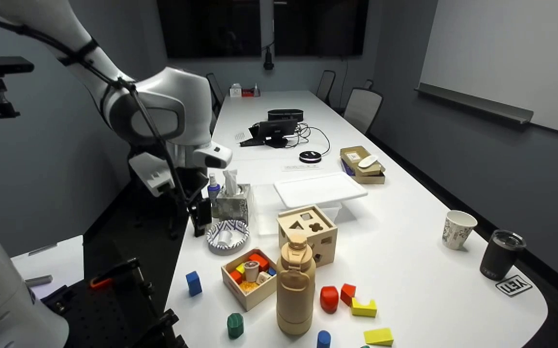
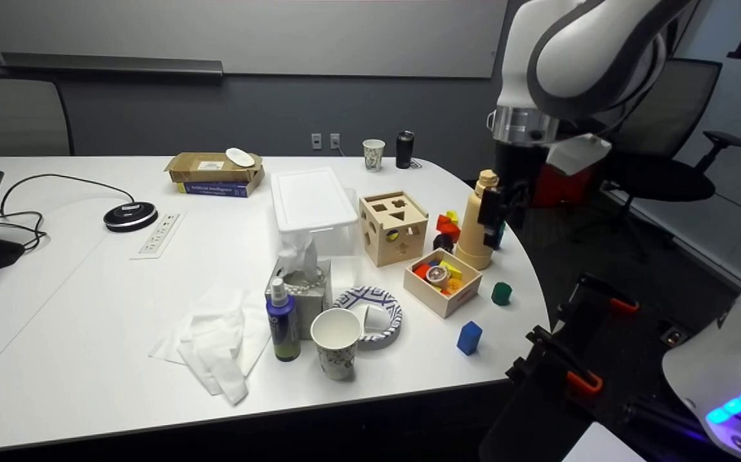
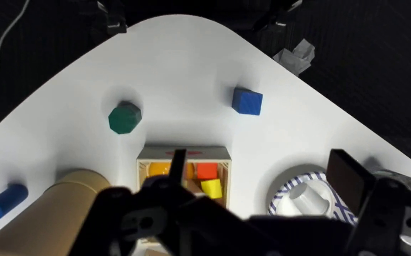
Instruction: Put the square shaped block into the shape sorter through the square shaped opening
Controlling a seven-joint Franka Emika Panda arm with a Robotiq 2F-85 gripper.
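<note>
blue block, likely the square one, stands upright close to the near edge of the bench in an exterior view; shape sorter well apart, farther and left, beyond the wooden tray. tool hangs spread wide, holding nothing. an off-centre close could topple the block, perhaps off the edge; a skewed grip could jam it at the square opening.

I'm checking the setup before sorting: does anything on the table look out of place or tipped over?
Yes: a white cup lies on its side in the patterned bowl, perhaps tipped over, and a small pod-like cup sits among the coloured blocks in the wooden tray, though it looks unlike them.
</note>
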